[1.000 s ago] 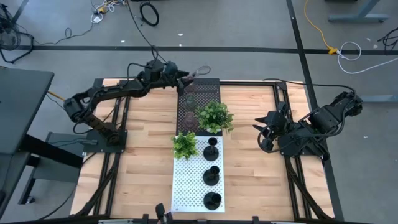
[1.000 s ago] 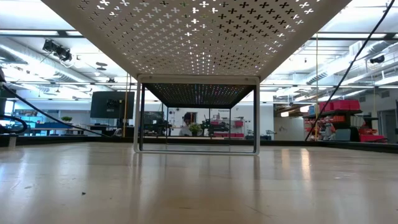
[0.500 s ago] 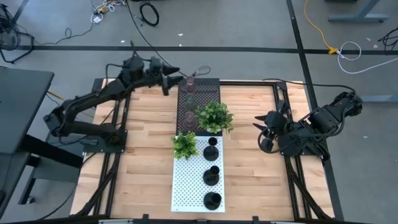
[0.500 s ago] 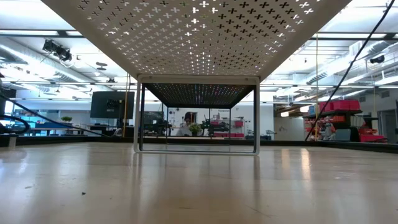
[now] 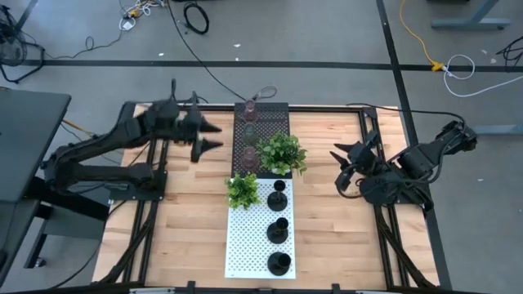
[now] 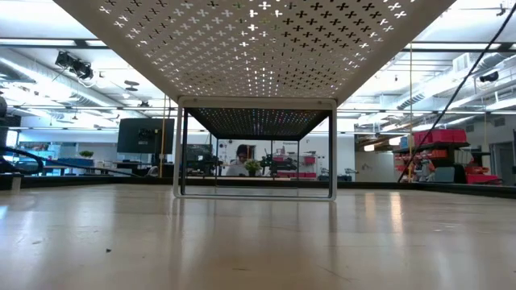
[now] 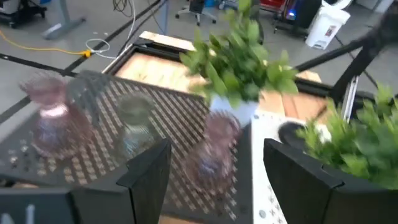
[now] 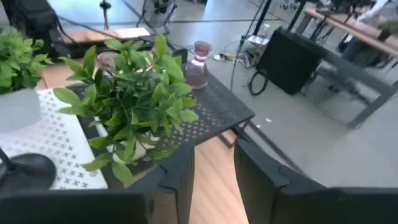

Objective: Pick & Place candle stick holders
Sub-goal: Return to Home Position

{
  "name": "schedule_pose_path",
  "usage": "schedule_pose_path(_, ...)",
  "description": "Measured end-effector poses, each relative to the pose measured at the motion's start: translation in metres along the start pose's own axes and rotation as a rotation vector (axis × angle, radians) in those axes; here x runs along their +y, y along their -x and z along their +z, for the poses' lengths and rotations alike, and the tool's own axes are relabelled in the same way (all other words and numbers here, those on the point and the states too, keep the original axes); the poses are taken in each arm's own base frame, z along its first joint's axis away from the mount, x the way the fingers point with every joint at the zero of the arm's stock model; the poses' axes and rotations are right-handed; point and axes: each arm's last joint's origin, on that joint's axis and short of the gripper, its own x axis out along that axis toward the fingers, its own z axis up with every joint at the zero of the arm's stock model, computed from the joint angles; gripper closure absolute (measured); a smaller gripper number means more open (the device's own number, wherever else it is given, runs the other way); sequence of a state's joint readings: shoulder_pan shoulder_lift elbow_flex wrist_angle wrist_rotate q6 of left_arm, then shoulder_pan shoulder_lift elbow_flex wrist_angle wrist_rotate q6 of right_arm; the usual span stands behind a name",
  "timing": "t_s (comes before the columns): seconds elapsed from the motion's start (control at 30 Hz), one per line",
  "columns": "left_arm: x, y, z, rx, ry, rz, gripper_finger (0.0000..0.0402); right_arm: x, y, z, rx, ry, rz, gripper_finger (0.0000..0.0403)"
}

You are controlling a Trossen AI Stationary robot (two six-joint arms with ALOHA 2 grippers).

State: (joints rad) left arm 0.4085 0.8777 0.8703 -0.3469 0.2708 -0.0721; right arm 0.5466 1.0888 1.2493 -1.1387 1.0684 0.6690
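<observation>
Three glass candle stick holders stand in a row on the black perforated shelf. They show again as glass holders in the left wrist view. Three black holders stand on their round bases on the white perforated shelf. My left gripper hovers open over the wood to the left of the black shelf, pointing at it, and its fingers hold nothing. My right gripper hangs open to the right of the shelves, its fingers a narrow gap apart with nothing between them.
Two leafy potted plants stand on the shelves, the larger plant at the black shelf's near end and the smaller plant on the white shelf's far left. Bare wooden table lies on both sides of the shelves. Cables lie on the floor beyond.
My left gripper has drawn back from the far glass holder at the black shelf's far end. It went toward the table's left and somewhat nearer, rising, and stayed open. The holders stand as before. My right gripper has sunk a little and turned at the wrist.
</observation>
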Motion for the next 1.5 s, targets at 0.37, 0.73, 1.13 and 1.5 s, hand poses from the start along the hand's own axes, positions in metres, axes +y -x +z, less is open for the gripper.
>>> schedule_pose_path(0.37,-0.036,0.006,-0.116,-0.188,-0.071,-0.180,0.0145,-0.005,-0.015,-0.050,-0.319,-0.151,0.329,0.0289)
schedule_pose_path(0.73,-0.043,0.003,-0.186,-0.298,-0.128,-0.165,0.0145,-0.016,-0.064,-0.156,-0.601,-0.266,0.462,0.0289)
schedule_pose_path(1.13,-0.038,0.003,-0.191,-0.279,-0.140,0.061,0.0145,-0.025,-0.080,-0.175,-0.596,-0.173,0.409,0.0289)
schedule_pose_path(1.5,-0.037,0.003,-0.191,-0.282,-0.136,0.095,0.0145,-0.025,-0.081,-0.176,-0.569,-0.254,0.420,0.0289)
